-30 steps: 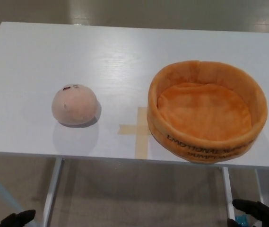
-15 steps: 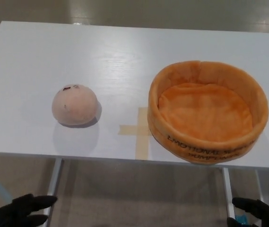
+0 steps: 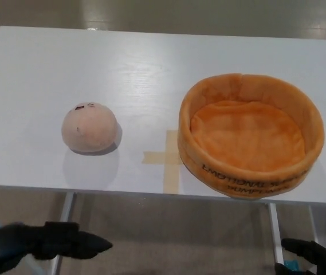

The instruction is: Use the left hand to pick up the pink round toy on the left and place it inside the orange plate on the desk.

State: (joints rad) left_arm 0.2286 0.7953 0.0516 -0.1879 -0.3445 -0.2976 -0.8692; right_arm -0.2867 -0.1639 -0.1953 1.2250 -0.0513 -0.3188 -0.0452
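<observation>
Black-fingered and holding nothing, the robot's left hand [image 3: 48, 245] hangs below the white desk [image 3: 151, 63] edge, fingers loosely apart, with the pink round toy [image 3: 89, 127] resting above it and the empty orange plate [image 3: 251, 135] farther right.

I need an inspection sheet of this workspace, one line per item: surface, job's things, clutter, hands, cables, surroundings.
Surface: white desk, with a tan tape cross near its front edge.
Job's things: pink round toy rests on the desk at the left, untouched; orange plate, a soft plush bowl with black lettering on its wall, stands at the right, nothing inside.
Clutter: nothing seen.
Hands: left hand below the desk's front edge, holding nothing, fingers pointing right; right hand at the bottom right corner, only partly visible.
Cables: nothing seen.
Surroundings: beige floor; grey desk legs below.
</observation>
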